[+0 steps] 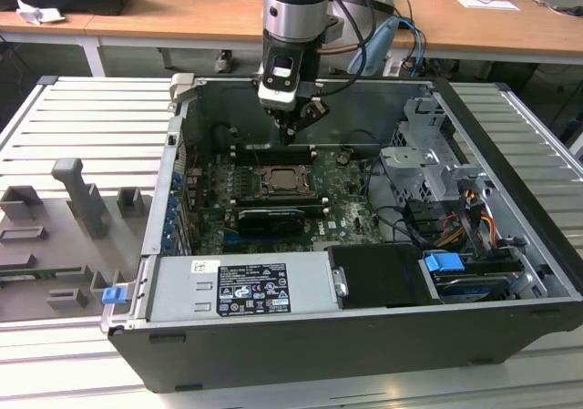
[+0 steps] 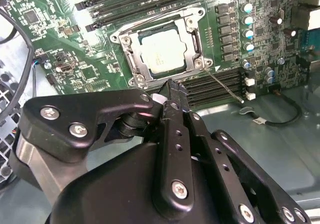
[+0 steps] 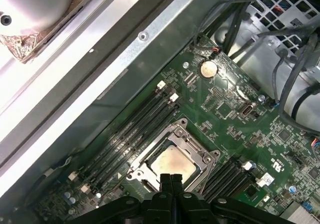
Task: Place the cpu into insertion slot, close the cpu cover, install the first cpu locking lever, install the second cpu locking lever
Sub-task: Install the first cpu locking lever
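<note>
Two steps of the job look done as the gripper (image 1: pixel 290 134) hangs above the insertion slot (image 2: pixel 118 36), clear of it. Its black fingers (image 3: pixel 176 183) are pinched together with nothing between them, a narrow tip that seems better suited to nudging thin metal than to carrying anything. The cpu (image 2: pixel 161 53) lies flat and square inside the slot. The cpu cover (image 2: pixel 193 34) appears to be down over its edges, keeping it seated while leaving the top bare. That top is pale silvery-beige and matt, with a faint brownish cloud at its middle in the first wrist view. One thin wire locking lever (image 2: pixel 224 86) juts from a corner of the slot across the neighbouring memory slots (image 2: pixel 200 92), apparently unlatched. Green board (image 2: pixel 75 64) surrounds the slot inside the open computer case (image 1: pixel 510 336).
</note>
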Controlling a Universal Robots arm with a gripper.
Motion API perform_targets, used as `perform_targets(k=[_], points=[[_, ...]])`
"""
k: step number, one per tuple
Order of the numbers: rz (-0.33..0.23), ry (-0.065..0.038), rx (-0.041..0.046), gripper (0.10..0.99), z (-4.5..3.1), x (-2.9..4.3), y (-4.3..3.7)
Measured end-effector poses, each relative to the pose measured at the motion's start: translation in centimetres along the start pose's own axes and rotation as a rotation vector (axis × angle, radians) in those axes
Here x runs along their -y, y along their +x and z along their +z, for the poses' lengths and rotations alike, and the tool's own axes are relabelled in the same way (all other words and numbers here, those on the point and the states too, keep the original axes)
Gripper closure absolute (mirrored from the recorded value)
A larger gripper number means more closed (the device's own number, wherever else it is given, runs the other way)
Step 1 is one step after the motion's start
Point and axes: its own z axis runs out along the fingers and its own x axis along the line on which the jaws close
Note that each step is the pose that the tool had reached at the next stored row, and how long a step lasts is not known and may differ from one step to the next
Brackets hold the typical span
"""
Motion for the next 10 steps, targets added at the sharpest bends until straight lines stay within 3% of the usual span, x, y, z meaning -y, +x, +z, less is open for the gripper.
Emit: perform_targets(k=[10], points=[[-0.073,0.001,-0.0024,0.980,0.00,0.00,0.00]])
